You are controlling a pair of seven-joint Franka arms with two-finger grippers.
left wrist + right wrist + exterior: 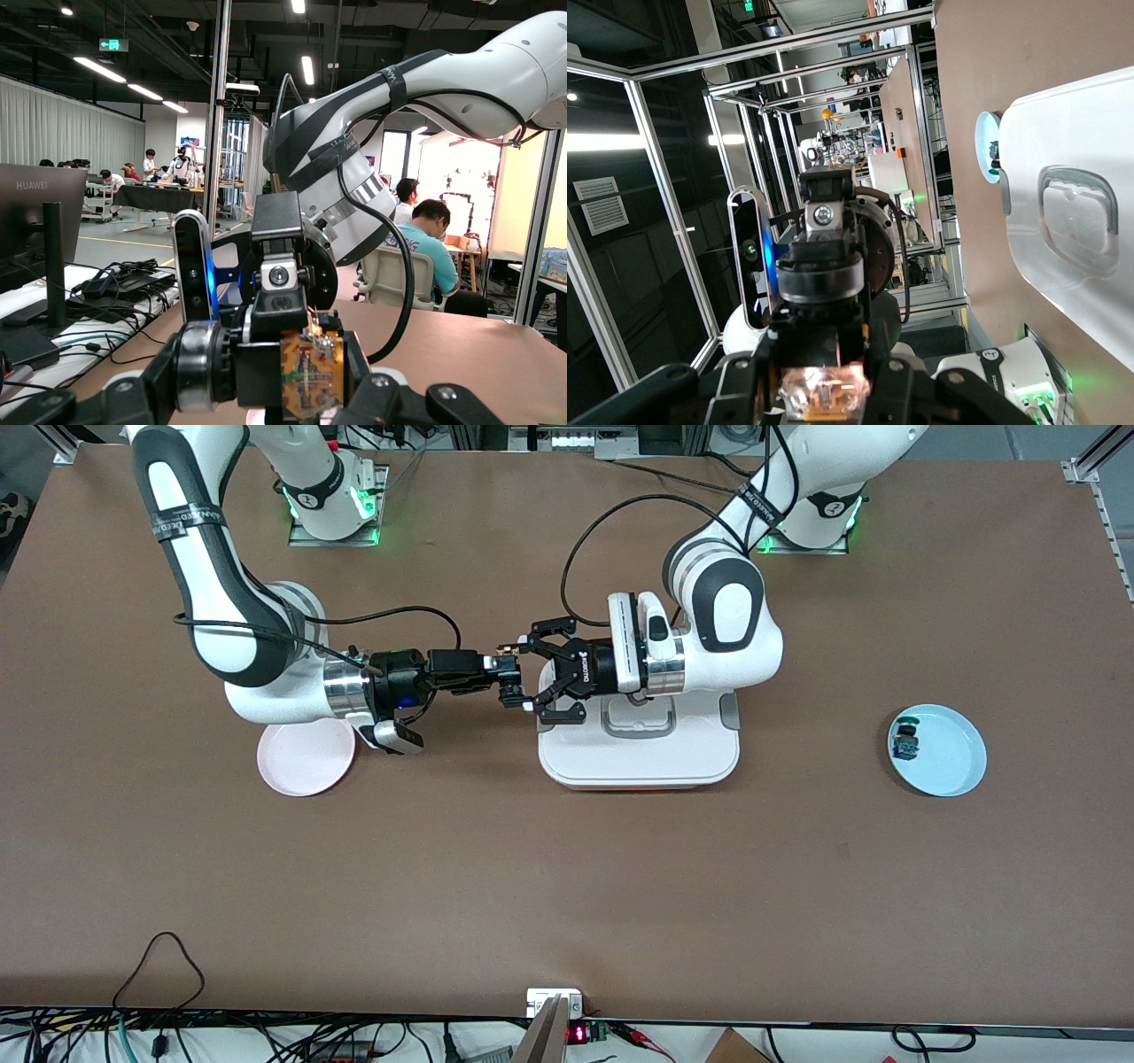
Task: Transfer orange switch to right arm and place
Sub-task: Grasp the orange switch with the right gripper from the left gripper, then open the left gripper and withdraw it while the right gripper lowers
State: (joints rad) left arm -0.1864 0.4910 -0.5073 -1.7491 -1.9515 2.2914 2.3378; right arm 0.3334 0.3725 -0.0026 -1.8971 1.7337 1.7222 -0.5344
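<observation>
The orange switch point(509, 677) hangs in the air between both hands, over the bare table beside the white container. My right gripper point(501, 673) reaches in from the pink plate's side and is shut on it. My left gripper point(529, 677), the black claw, meets it from the container's side and is shut on it too. In the left wrist view the switch point(312, 372) shows its orange board between my left gripper's fingers point(383, 396), with the right hand right against it. In the right wrist view the switch point(824, 390) sits between my right gripper's fingers point(957, 390).
A white lidded container point(638, 757) lies under the left wrist. A pink plate point(301, 762) sits below the right forearm. Toward the left arm's end, a light blue plate point(952, 766) holds a small black switch with blue-green parts point(905, 740).
</observation>
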